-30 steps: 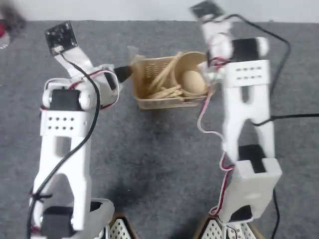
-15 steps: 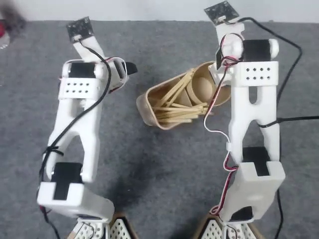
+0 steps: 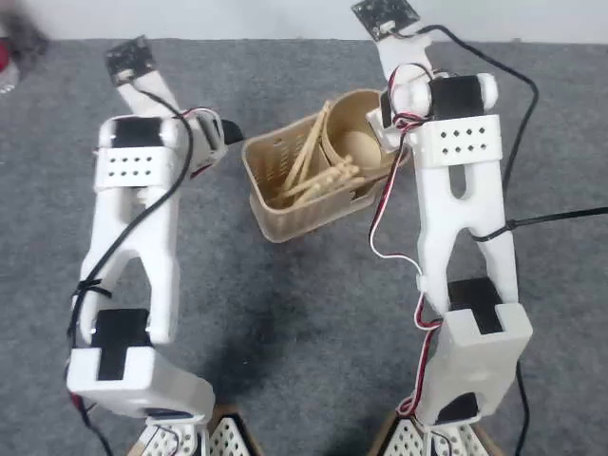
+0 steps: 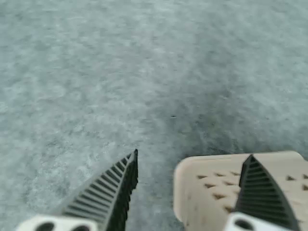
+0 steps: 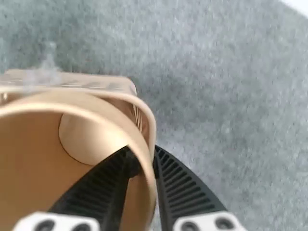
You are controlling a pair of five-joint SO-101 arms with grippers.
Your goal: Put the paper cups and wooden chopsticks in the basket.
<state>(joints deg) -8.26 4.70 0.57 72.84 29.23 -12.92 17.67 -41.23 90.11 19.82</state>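
A beige perforated basket (image 3: 285, 223) sits tilted on the grey carpet between the two arms. Several wooden chopsticks (image 3: 309, 169) lie inside it, beside a tan paper cup (image 3: 353, 144) standing mouth up at the basket's right end. My right gripper (image 3: 385, 119) is shut on the cup's rim (image 5: 147, 139), one finger inside the cup and one outside, against the basket's wall (image 5: 72, 79). My left gripper (image 3: 226, 135) stands open just left of the basket. The basket's corner (image 4: 207, 187) shows between the fingers of my left gripper (image 4: 192, 154).
Grey carpet (image 3: 285, 361) covers the table, with room in front of the basket between the arm bases. A black cable (image 3: 560, 220) runs off to the right. A small red object (image 3: 5, 57) lies at the far left edge.
The basket, held at the cup end by my right gripper, was tipped toward the right and now stands more upright, shifted left. My left arm moved down beside it.
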